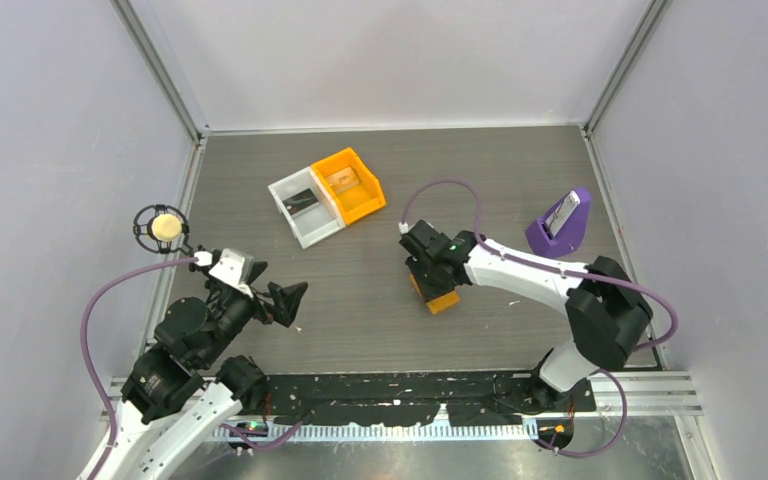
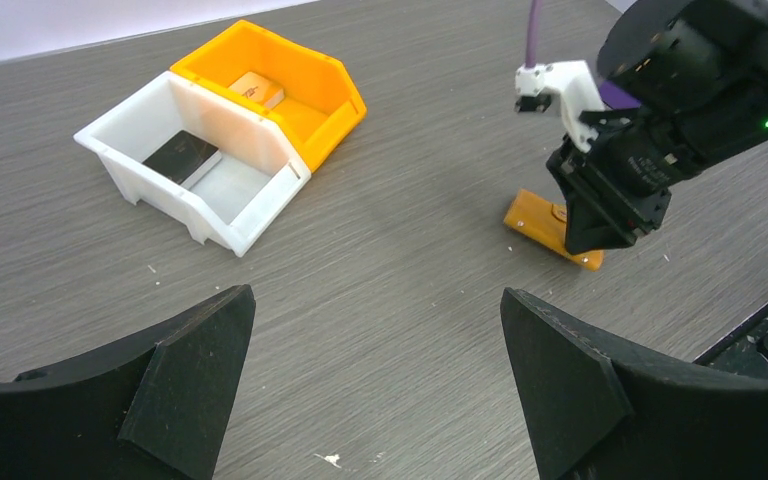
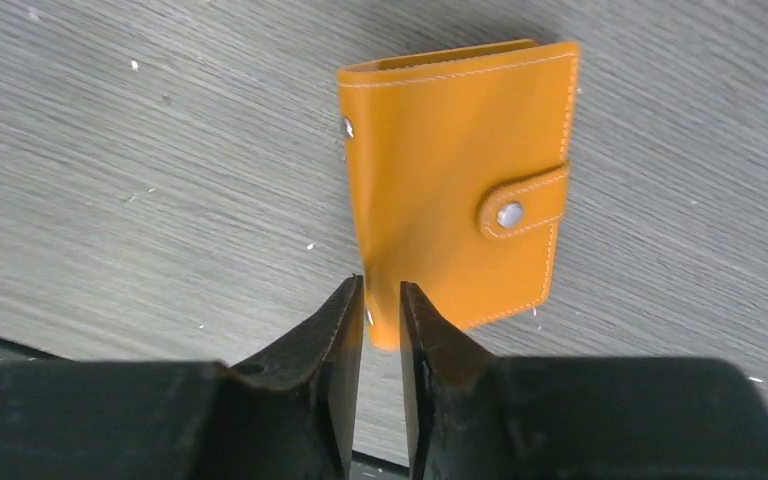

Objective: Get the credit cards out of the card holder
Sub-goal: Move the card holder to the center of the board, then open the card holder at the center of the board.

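R gripper [image 3: 381, 290] is down at the holder [image 3: 455, 180], fingers nearly together w/ only a thin slit, just above the holder's corner, holding nothing. Rest of the holder shows beyond the fingertips: orange, stitched edge, closed, strap snapped shut over the right edge, two small rivets along the left edge. It lies on the table [image 1: 360, 320], a bit right of centre, toward the near side.

L gripper [image 2: 376, 295] hangs over the near-left part of the table, jaws wide apart, nothing between them, pointed toward the middle.

Two bins stand touching side by side, far and left of the holder, well apart from it: white bin [image 2: 210, 215] on the left w/ a dark card [image 2: 182, 155] flat inside, orange bin [image 2: 325, 130] on the right w/ a light card [image 2: 255, 90] inside.

Purple stand [image 1: 560, 225] sits far right, near the wall, w/ a slim flat item leaning in it; too small to tell what it is.
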Tool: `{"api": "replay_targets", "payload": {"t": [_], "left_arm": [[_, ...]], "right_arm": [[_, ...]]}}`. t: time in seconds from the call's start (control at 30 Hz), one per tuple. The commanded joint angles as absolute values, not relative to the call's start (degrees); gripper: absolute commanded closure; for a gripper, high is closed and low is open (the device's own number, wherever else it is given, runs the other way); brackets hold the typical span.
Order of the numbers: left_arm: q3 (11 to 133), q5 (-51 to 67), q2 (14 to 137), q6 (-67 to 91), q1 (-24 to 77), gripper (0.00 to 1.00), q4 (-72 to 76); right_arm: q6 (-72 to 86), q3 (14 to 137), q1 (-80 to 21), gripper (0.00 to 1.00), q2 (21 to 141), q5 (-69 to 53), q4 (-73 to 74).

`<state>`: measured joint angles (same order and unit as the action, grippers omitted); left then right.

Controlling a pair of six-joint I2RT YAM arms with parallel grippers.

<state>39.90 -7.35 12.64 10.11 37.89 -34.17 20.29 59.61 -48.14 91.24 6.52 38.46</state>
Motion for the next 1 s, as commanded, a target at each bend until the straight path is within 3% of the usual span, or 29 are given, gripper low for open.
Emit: {"api": "replay_targets", "payload": {"t": [0.0,0.4,0.97], "left_arm": [[40.5,-7.0,12.9,10.5,38.1,0.03,-34.0],[42.9,-7.5,15.8,12.6,38.1,0.03,-36.7],[45.3,5.5,35.3,29.8,38.1,0.07,-34.7]], "right_arm": [[25.1,60.8,-47.3,0.65,84.5,6.6,37.4],[19.9,59.6,-45.9,0.47,83.0,12.7,35.3],[16.3,51.6,-44.2,0.48,88.9,11.4,24.3]]}}
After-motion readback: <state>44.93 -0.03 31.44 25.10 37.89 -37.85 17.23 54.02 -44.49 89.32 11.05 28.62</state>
